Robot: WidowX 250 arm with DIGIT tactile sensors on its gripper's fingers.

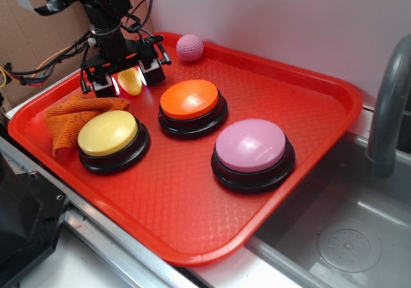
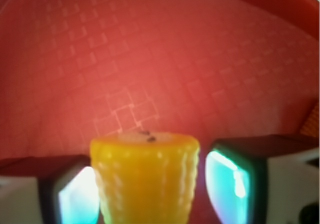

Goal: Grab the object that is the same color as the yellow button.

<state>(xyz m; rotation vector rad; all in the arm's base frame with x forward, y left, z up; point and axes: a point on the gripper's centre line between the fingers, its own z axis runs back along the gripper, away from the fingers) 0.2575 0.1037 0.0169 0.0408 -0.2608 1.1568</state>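
Observation:
The object [image 1: 130,81] is a small yellow ridged corn-like toy lying on the red tray [image 1: 192,198] at the back left. My gripper [image 1: 128,83] is lowered over it, one finger on each side. In the wrist view the object [image 2: 145,179] fills the space between the pads [image 2: 230,184]. A strip of red tray shows between the toy and the right pad, so the jaws stand open around it. The yellow button [image 1: 108,133], pale-yellow dome on a black base, sits just in front of the gripper.
An orange-topped button [image 1: 189,99] and a pink-topped button [image 1: 250,145] stand to the right on the tray. A pink dimpled ball [image 1: 190,47] lies at the back rim. An orange cloth [image 1: 67,118] lies left of the yellow button. A sink [image 1: 347,237] and faucet [image 1: 388,108] are to the right.

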